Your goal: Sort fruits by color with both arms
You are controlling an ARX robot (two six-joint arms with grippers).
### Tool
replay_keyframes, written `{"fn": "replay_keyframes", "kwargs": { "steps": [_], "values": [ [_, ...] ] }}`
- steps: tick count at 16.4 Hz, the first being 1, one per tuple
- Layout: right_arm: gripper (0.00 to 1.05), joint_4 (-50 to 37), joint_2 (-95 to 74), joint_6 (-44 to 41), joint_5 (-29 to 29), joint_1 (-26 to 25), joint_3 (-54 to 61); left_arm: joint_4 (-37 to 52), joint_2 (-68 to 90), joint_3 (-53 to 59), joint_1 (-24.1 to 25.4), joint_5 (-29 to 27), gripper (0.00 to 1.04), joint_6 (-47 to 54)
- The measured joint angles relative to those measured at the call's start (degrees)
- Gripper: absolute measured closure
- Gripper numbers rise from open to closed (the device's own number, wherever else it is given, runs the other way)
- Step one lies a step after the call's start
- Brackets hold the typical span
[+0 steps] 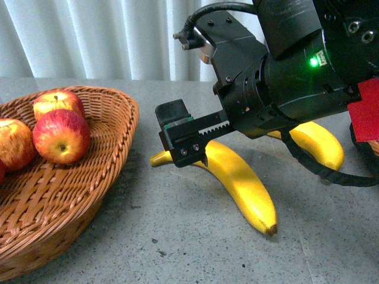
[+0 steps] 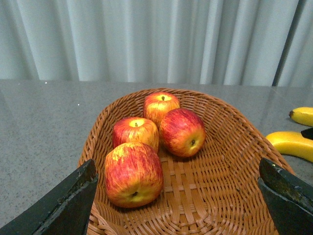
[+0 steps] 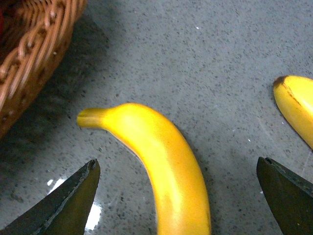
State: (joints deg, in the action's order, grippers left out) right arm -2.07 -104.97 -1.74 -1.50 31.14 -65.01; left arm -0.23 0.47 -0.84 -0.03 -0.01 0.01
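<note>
Now your right gripper (image 3: 176,166), jaws spread, hovers over the banana (image 3: 156,152) on the table (image 3: 220,58); next you should lower and close. Left gripper (image 2: 178,178), also spread, hangs above the apples (image 2: 182,131) in the basket (image 2: 230,147).

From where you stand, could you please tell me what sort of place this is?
Probably a staged robot-lab tabletop, not a kitchen: a speckled grey stone-like table backed by a pale pleated curtain, with a woven brown wicker basket of red-yellow apples, loose glossy yellow bananas and a black robot arm.
</note>
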Motion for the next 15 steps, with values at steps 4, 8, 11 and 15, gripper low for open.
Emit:
{"fn": "replay_keyframes", "kwargs": {
  "steps": [4, 8, 11, 15],
  "values": [
    [0.06, 2.6, 0.0, -2.8, 1.3, -1.3, 0.5, 0.0, 0.0, 0.0, 0.0, 0.0, 0.07, 0.0],
    [0.06, 1.9, -4.5, -6.2, -0.3, -0.8, 1.5, 0.0, 0.0, 0.0, 0.0, 0.0, 0.07, 0.0],
    [0.06, 1.9, -4.7, -6.6, -0.3, -0.8, 1.8, 0.0, 0.0, 0.0, 0.0, 0.0, 0.07, 0.0],
    [0.25, 0.8, -4.7, -7.5, 0.0, -0.3, 2.8, 0.0, 0.0, 0.0, 0.0, 0.0, 0.07, 0.0]
  ]
}}
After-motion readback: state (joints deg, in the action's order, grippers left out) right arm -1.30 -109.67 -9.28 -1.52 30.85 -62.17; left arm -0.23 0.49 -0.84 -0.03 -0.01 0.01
